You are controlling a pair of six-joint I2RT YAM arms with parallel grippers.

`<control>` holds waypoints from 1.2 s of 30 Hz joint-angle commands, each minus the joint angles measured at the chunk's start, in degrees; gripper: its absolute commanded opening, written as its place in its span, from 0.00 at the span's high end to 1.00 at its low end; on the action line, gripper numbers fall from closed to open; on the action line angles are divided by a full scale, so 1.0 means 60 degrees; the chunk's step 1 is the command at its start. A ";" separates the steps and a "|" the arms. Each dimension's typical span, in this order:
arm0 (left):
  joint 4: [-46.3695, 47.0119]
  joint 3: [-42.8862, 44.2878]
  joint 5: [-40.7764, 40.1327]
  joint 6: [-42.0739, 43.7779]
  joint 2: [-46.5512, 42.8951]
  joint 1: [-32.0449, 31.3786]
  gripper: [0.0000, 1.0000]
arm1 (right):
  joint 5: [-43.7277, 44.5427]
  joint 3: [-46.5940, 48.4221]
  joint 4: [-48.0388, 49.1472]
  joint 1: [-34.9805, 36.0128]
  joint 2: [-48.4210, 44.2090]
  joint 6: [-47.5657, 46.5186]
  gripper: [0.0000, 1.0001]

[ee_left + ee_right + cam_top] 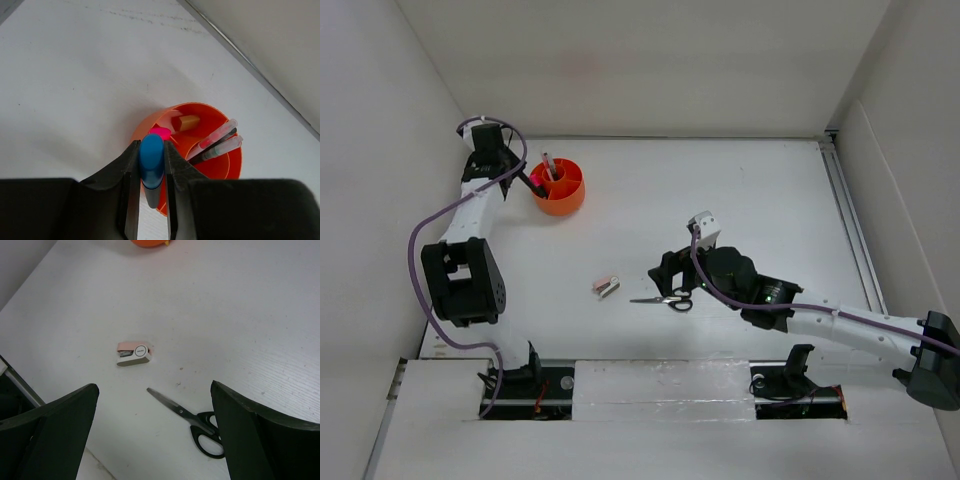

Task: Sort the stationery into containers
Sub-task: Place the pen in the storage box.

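Note:
My left gripper (150, 165) is shut on the blue-capped highlighter (151, 160), held just over the near rim of the orange tub (235, 165). The tub (570, 198) stands at the far left of the table. Inside it I see a pink cap (160, 133), the tan eraser (186, 121) and two pens (217, 140). My right gripper (155, 395) is open above the black-handled scissors (192, 419), which lie closed on the table (665, 299). The small pink-and-white stapler (133, 353) lies to their left (607, 287).
White walls enclose the table on the left, back and right. A metal rail (850, 220) runs along the right side. The left arm's purple cable (420, 240) loops beside its base.

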 commanded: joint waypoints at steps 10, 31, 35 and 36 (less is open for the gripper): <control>0.1324 -0.0443 0.0726 -0.0588 0.0498 0.0040 1.00 | 0.0003 -0.0090 0.0197 0.0095 -0.0189 0.0073 0.00; 0.0928 -0.0458 0.0888 -0.1101 -0.1096 0.0040 0.18 | -0.0099 -0.0179 0.0197 0.0095 -0.0425 0.0073 0.00; 0.0518 -0.0546 0.0696 -0.1013 -0.2751 0.0040 0.00 | -0.0202 0.0012 0.0197 0.0095 -0.0043 -0.0030 0.00; 0.0257 -0.0546 0.0696 -0.0882 -0.3015 0.0040 0.00 | -0.0202 0.0013 0.0067 0.0095 0.0175 -0.0146 0.00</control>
